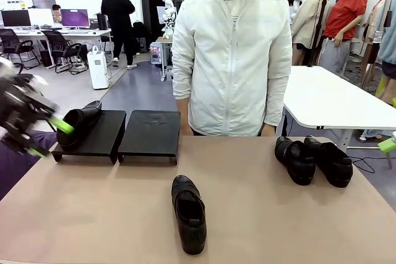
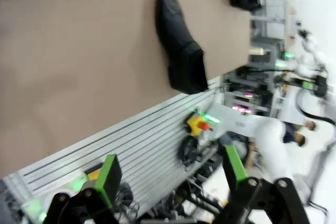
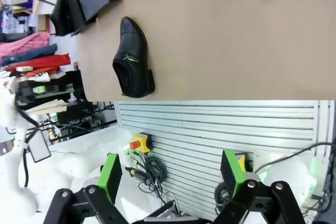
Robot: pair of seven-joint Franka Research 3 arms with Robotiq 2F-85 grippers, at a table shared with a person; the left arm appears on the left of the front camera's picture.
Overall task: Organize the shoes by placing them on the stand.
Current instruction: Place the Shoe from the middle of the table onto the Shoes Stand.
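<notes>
The matte tan table (image 1: 93, 214) bears the flat, slanted black stand (image 1: 150, 131) far left, a glossy shoe (image 1: 79, 123) on its left platform. The lone shoe (image 1: 189, 213) lies mid-table, lengthwise near-to-far, rounded toe toward the person (image 1: 232, 60); a pair (image 1: 312, 160) sits right. The left gripper (image 1: 48, 138) and right gripper (image 3: 170, 174) gape wide, empty.

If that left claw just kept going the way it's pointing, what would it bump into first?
Probably the lone shoe on the table, around its heel, or the table's near edge right beside it. The open left gripper has nothing else ahead of it, though depth is hard to judge.
</notes>
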